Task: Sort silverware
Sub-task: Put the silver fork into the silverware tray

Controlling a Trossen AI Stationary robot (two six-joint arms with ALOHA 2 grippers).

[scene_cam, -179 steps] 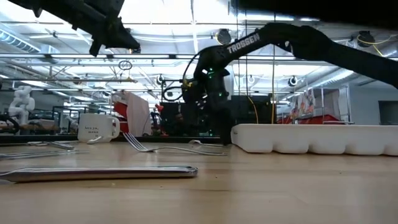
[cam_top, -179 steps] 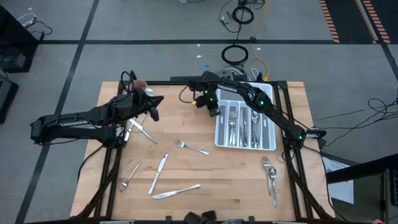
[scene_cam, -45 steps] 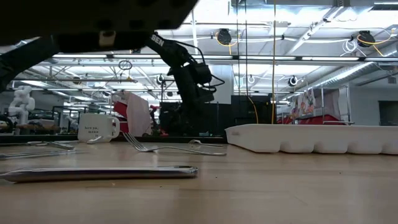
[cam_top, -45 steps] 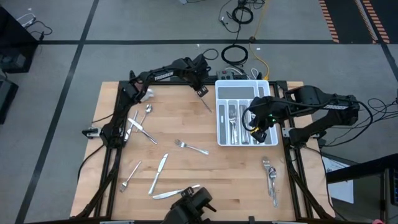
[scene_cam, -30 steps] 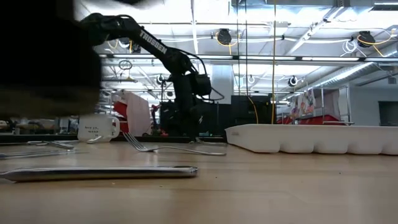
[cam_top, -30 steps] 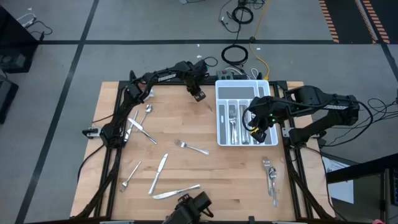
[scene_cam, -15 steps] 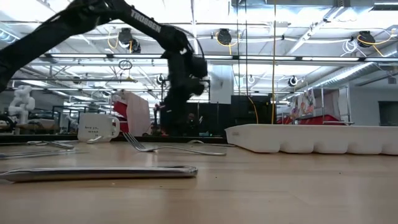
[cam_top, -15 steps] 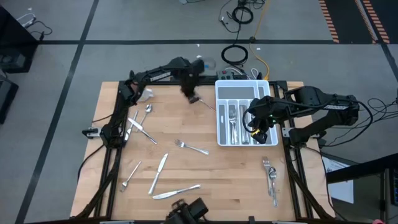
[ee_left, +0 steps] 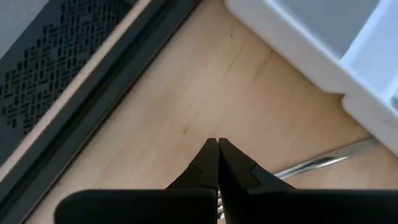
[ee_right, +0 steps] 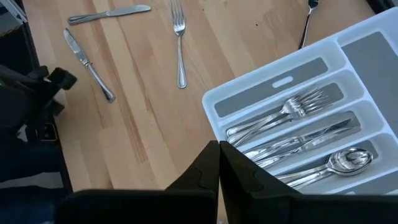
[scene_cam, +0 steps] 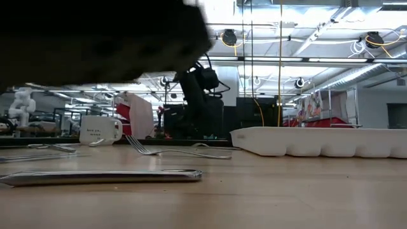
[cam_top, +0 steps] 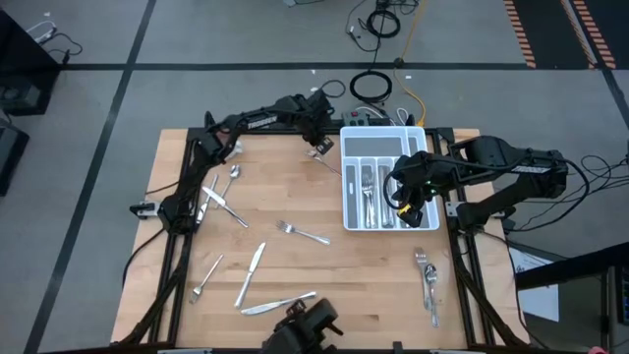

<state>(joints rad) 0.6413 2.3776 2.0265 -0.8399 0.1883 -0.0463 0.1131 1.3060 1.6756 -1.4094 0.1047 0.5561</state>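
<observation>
Up at the far edge of the table (cam_top: 295, 256), the left gripper (cam_top: 316, 145) hovers just left of the white tray (cam_top: 426, 228), fingers pressed together on nothing; a slim utensil (cam_top: 330, 167) lies on the wood beside it. Over the tray's right side, the right gripper (cam_top: 410, 200) hangs with fingers also pressed together and empty. Forks (ee_right: 280, 115) and a spoon (ee_right: 339, 162) lie sorted in the tray. Loose silverware remains scattered: a fork (cam_top: 302, 233) mid-table, 2 knives (cam_top: 250, 274) nearer, and pieces (cam_top: 428, 277) at the near right.
</observation>
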